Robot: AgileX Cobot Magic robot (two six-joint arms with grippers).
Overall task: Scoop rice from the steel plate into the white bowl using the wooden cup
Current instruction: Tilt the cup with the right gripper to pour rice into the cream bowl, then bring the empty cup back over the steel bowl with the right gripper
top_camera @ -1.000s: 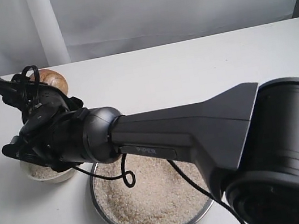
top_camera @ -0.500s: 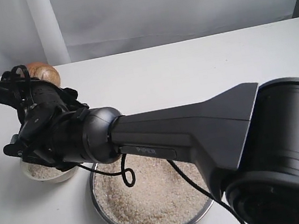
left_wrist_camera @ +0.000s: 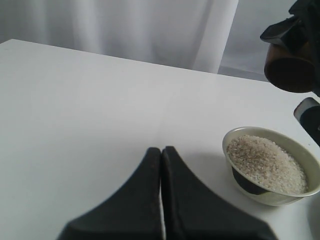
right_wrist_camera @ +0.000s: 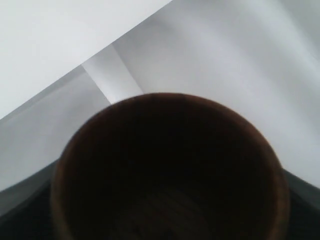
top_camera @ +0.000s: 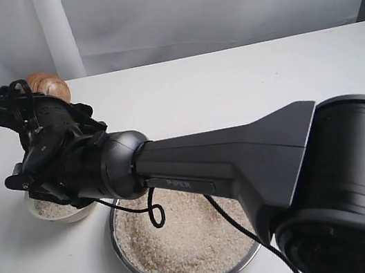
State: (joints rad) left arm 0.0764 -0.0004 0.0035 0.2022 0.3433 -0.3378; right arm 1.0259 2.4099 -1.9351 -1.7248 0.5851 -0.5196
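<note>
Nearest you, bottom centre of the ext. view, the steel plate [top_camera: 115, 240] sits on the white table [top_camera: 244, 84], w/ rice [top_camera: 185, 237] spread across most of it. The right arm's black body crosses over its upper edge, from lower right twd upper left. Just left of the plate, apart from it, the white bowl [top_camera: 59, 218] holds a heap of rice up to approx. its rim. In the left wrist view the left gripper [left_wrist_camera: 161, 152] has its jaws pressed together on nothing, over bare table beside the bowl. Further back, upper left, the right gripper [top_camera: 23, 103] pinches the wooden cup [top_camera: 46, 85], held off the table above and beyond the bowl. Its inside reads dark; contents can't be told. Pale curtain [top_camera: 216, 4] behind.
</note>
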